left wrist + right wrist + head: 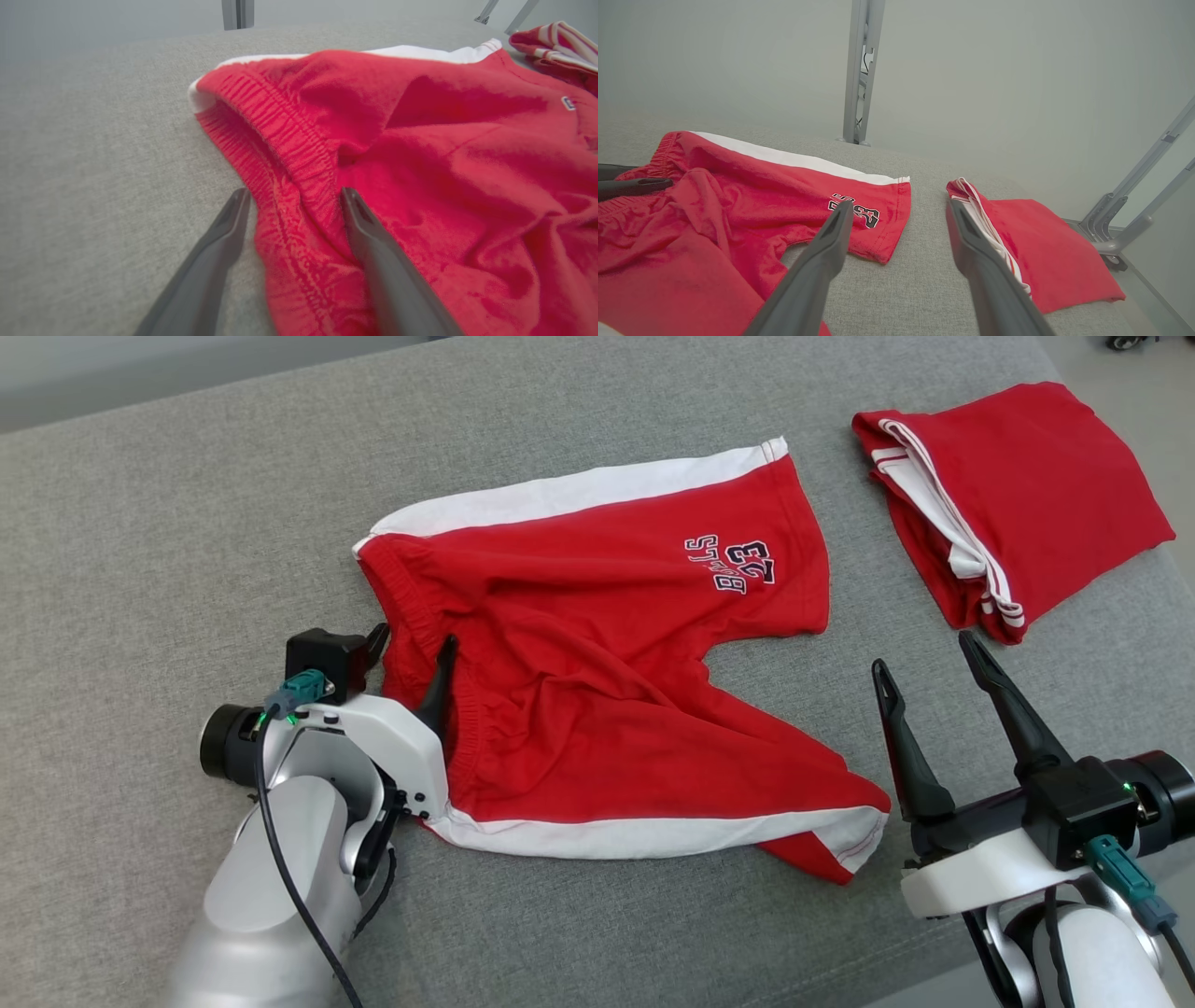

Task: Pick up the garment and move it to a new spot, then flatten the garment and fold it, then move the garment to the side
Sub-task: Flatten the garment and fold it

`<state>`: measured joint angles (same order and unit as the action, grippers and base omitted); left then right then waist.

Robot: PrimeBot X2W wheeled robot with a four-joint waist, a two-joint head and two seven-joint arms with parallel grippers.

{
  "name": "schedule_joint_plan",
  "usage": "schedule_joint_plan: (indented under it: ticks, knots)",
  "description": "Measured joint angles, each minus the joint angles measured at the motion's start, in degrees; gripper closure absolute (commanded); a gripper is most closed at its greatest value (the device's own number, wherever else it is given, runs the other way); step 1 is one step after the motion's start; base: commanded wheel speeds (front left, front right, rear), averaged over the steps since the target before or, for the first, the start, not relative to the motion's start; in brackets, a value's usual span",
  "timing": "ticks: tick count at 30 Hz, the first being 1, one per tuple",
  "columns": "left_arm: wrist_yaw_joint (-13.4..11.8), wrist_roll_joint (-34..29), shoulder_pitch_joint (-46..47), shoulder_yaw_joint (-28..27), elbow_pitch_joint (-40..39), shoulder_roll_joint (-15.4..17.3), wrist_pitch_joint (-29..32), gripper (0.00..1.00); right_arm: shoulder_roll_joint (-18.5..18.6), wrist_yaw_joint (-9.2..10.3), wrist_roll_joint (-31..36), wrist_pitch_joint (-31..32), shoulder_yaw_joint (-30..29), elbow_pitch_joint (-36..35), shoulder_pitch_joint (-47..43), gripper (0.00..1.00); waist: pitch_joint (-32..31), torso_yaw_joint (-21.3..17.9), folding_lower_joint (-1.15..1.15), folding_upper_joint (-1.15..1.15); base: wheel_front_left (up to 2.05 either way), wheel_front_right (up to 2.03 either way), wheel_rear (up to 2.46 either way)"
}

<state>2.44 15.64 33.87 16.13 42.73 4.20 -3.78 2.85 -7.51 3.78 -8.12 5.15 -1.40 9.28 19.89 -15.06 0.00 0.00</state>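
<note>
Surface: grey fabric tabletop (140, 569), with a pale wall (1017, 70) and a metal post (859, 70) behind it.
Shorts (597, 691): red with white side stripes, spread out and crumpled mid-tabletop; waistband (289, 135) to the left, printed leg at the far side.
Left tool (414, 644): jaws wide and straddling the waistband, one finger on red cloth and the other beside bare tabletop; nothing clamped.
Right tool (922, 653): jaws wide and empty, above bare tabletop just right of the shorts' near leg.
Folded garment (1027, 495): red with white trim, at the far right, apart from the shorts.
</note>
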Motion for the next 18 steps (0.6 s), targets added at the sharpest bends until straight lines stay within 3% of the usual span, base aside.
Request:
schedule_joint_plan:
  ticks: [1, 2, 3, 5, 18]
  knots:
    - [0.0, 0.0, 0.3, 0.1, 0.4, 0.1, 0.0, 0.0, 0.0, 0.0, 0.0, 0.0, 0.1, 0.0, 0.0, 0.0, 0.0, -0.1, 0.0, 0.0, 0.0, 0.0, 0.0]
    - [0.0, 0.0, 0.6, 0.1, 0.7, 0.2, 0.0, 0.13, 0.0, 0.0, -0.1, -0.1, 0.1, 0.0, 0.0, 0.0, 0.1, -0.2, 0.0, 0.0, 0.0, 0.0, 0.0]
    - [0.0, 0.0, 0.8, 0.1, 1.0, 0.3, 0.0, 0.53, 0.0, 0.0, -0.2, -0.2, 0.1, 0.1, 0.0, 0.0, 0.1, -0.2, 0.0, 0.0, 0.0, 0.0, 0.0]
    - [0.0, 0.0, 1.2, 0.2, 1.6, 0.5, -0.3, 1.0, 0.0, 0.0, -0.2, -0.3, 0.0, 0.2, 0.0, 0.0, 0.0, -0.2, 0.0, 0.0, 0.0, 0.0, 0.0]
    - [-1.6, 1.1, 4.2, -2.3, 4.4, 4.7, -3.9, 1.0, 0.0, 0.0, 1.2, 0.0, 0.9, 0.3, 0.3, 0.0, -1.0, 2.3, 0.0, 0.0, 0.0, 0.0, 0.0]
